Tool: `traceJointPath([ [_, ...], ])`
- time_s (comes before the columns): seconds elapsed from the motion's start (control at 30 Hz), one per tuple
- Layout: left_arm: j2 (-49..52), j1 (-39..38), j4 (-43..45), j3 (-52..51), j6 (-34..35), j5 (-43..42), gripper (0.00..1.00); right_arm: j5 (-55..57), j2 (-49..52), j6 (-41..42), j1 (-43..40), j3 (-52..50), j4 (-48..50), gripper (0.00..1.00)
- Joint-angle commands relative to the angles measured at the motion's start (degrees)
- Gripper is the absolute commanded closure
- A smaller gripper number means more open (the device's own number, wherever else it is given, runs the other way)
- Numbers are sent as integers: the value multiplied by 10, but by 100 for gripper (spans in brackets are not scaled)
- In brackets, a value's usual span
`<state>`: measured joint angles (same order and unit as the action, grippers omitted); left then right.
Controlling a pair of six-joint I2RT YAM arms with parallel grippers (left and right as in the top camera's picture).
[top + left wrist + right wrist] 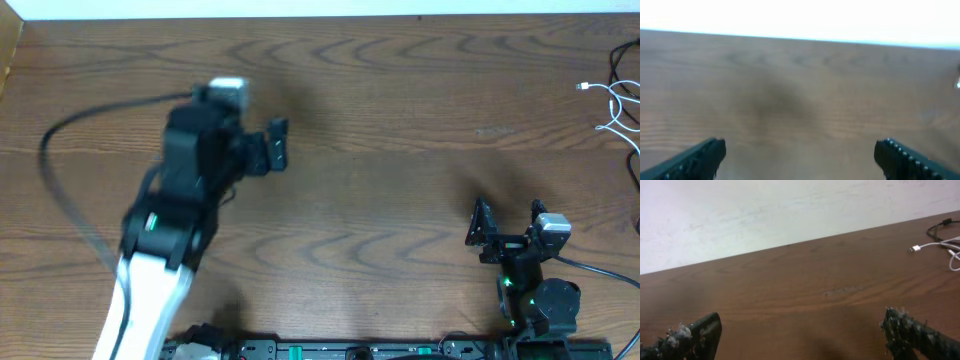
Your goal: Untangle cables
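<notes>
The white cable (610,104) and the black cable (630,62) lie tangled together at the table's far right edge, partly cut off by the frame. In the right wrist view the white cable (932,244) with its plug and the black cable (939,227) lie at the upper right. My left gripper (279,144) is open and empty over the left-middle of the table, far from the cables; its fingers (800,152) are wide apart over bare wood. My right gripper (509,216) is open and empty at the front right, short of the cables, with its fingers (801,330) spread.
The brown wooden table (400,120) ends at a white wall along the back. A thick black arm wire (60,170) loops left of the left arm. The arm bases and a rail (350,350) line the front edge.
</notes>
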<state>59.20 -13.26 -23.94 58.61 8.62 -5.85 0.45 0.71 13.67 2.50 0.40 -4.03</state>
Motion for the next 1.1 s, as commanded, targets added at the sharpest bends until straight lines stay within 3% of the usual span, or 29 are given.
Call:
traceJointPath([
  [0.0, -94, 29, 78, -111, -13, 7, 0, 0, -4, 7, 3, -1, -2, 1],
  [0.2, -228, 74, 211, -292, -13, 7, 0, 0, -4, 7, 3, -1, -2, 1],
  [0.43, -388, 123, 269, -446, -14, 10, 0, 0, -4, 7, 3, -1, -2, 1],
  [0.8, -537, 145, 271, -584, -13, 32, 0, 0, -4, 7, 3, -1, -2, 1],
  [0.97, -566, 145, 196, -584, -16, 51, 0, 0, -4, 7, 3, -1, -2, 1],
  [1.07, -588, 145, 197, -584, -15, 50, 0, 0, -4, 7, 3, -1, -2, 1],
])
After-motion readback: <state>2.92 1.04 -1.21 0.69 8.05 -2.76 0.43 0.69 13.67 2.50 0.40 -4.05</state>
